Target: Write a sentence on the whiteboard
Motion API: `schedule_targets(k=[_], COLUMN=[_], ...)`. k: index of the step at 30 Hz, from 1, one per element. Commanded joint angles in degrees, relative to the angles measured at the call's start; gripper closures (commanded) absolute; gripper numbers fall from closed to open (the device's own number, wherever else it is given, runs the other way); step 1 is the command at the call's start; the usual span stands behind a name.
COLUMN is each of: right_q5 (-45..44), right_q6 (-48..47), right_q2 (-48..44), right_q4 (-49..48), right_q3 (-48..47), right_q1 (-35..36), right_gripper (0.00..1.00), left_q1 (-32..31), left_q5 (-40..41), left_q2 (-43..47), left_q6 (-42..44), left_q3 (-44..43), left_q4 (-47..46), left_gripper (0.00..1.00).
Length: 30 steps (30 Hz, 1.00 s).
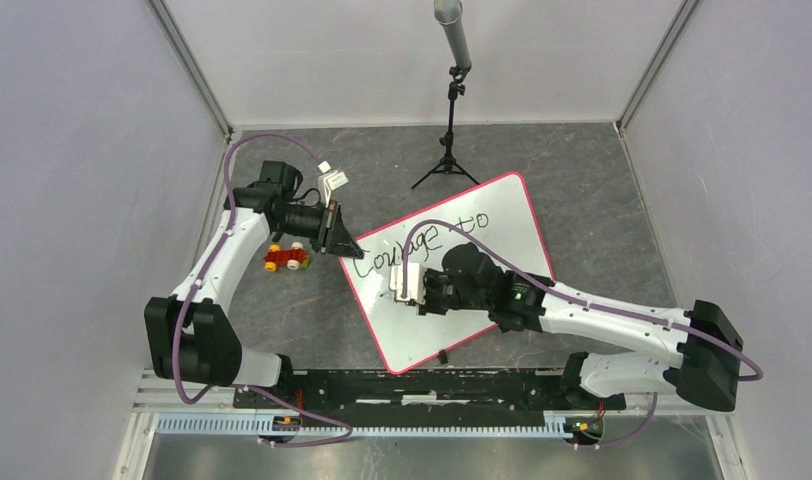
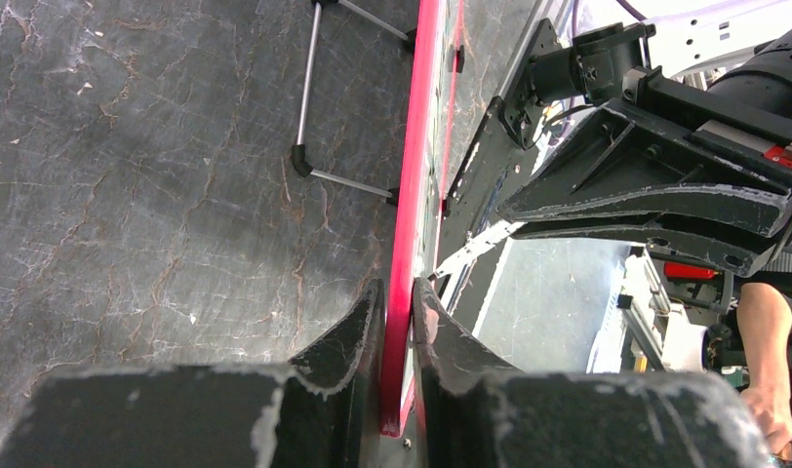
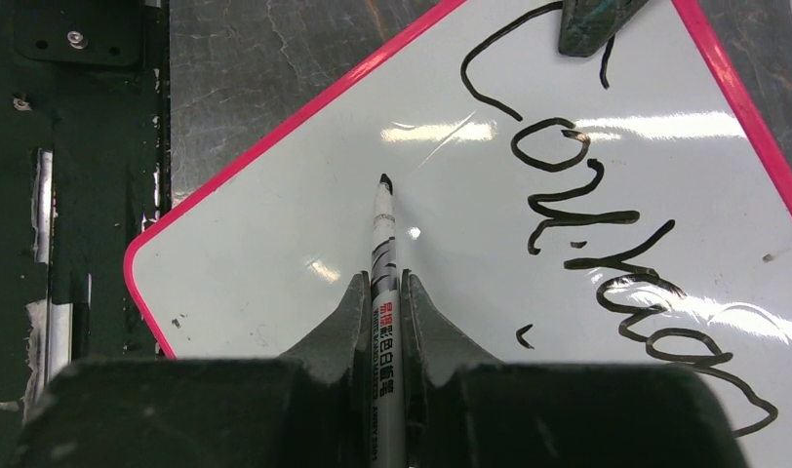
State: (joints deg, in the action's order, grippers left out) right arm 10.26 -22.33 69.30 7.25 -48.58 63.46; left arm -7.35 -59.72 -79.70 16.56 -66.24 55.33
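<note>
**Top external view.** The whiteboard is held up, tilted and skewed, over the worktop, near its centre. The sentence is showing as one line of black script, "courage to", along the board's upper edge. The left end effector is meeting the board's 9 o'clock corner. The right end effector is hanging over the board just below the script. A toy car is sitting on the worktop at 9 o'clock from the board, near the left end effector. A microphone stand is standing at 12 o'clock.

**Left wrist view.** The left end effector is pinching the pink-red rim of the whiteboard, one finger on each face.

**Right wrist view.** The right end effector is pinching a marker, its black tip pointing to 12 o'clock over bare white surface of the whiteboard. Whether the tip is touching cannot be told. The sentence is running from 1 o'clock to 4 o'clock.
</note>
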Motion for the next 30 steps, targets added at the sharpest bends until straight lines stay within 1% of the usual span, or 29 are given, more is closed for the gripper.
schedule_targets(k=[1, 8, 18, 22, 26, 30], right_q5=[0.0, 0.5, -1.2, -2.5, -1.9, -3.6], right_q6=[-0.2, -1.0, -2.7, -2.9, -2.9, -3.2], right_q2=[0.9, 0.6, -3.1, -3.9, -5.0, -4.3], right_q4=[-1.6, -0.2, 2.1, 2.6, 3.4, 3.8], right_q3=[-2.2, 0.0, 2.1, 1.0, -1.8, -4.3], right_q1=[1.1, 1.8, 1.8, 1.8, 1.7, 1.3], right_gripper=[1.0, 1.0, 1.0, 1.0, 1.0, 1.0], left_q1=[-0.2, -0.2, -0.2, -0.2, -0.2, -0.2], left_q5=[1.8, 1.9, 2.1, 2.0, 2.0, 2.0], left_q2=[1.0, 1.1, 1.1, 1.0, 1.1, 1.3], left_q6=[-0.8, -0.7, -0.8, -0.9, -0.7, -0.9], left_q3=[0.6, 0.5, 0.5, 0.5, 0.6, 0.5], left_q4=[-2.1, -2.1, -2.1, -2.1, -2.1, -2.1], left_gripper=[0.98, 0.98, 0.98, 0.98, 0.98, 0.98])
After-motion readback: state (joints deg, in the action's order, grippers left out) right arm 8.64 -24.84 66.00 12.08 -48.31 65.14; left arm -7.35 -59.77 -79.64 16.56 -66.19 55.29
